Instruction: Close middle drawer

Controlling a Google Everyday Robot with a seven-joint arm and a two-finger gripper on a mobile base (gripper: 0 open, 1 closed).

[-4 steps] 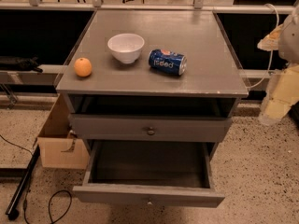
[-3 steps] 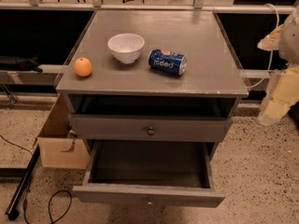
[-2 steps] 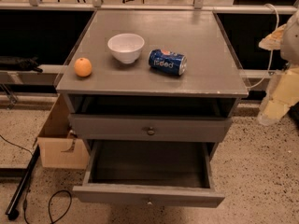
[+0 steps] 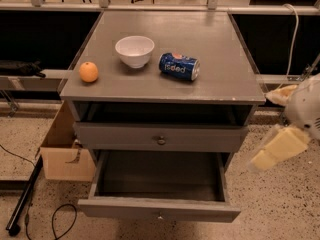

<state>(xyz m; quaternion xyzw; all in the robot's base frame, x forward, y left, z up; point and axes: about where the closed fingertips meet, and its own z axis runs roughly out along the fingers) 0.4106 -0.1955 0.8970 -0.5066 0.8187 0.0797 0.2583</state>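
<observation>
The middle drawer point(image 4: 125, 208) is pulled far out of the grey cabinet, at the bottom of the camera view. Its inside point(image 4: 160, 176) is empty and its small round knob point(image 4: 160, 215) sits at the centre of the front. Above it, the top drawer point(image 4: 115, 136) with a darker knob point(image 4: 161, 140) stands slightly out. The lowest drawer is hidden beneath the open one. My gripper point(image 4: 277, 149) hangs in the air to the right of the cabinet, level with the top drawer, apart from both drawers.
On the cabinet top point(image 4: 215, 49) are an orange point(image 4: 88, 72), a white bowl point(image 4: 134, 50) and a blue can point(image 4: 179, 66) on its side. A cardboard box point(image 4: 62, 154) stands at the cabinet's left. A black pole point(image 4: 25, 196) and cable point(image 4: 60, 214) lie on the floor.
My gripper has moved down and a little left, towards the cabinet's right side. The drawers and the things on top have not moved.
</observation>
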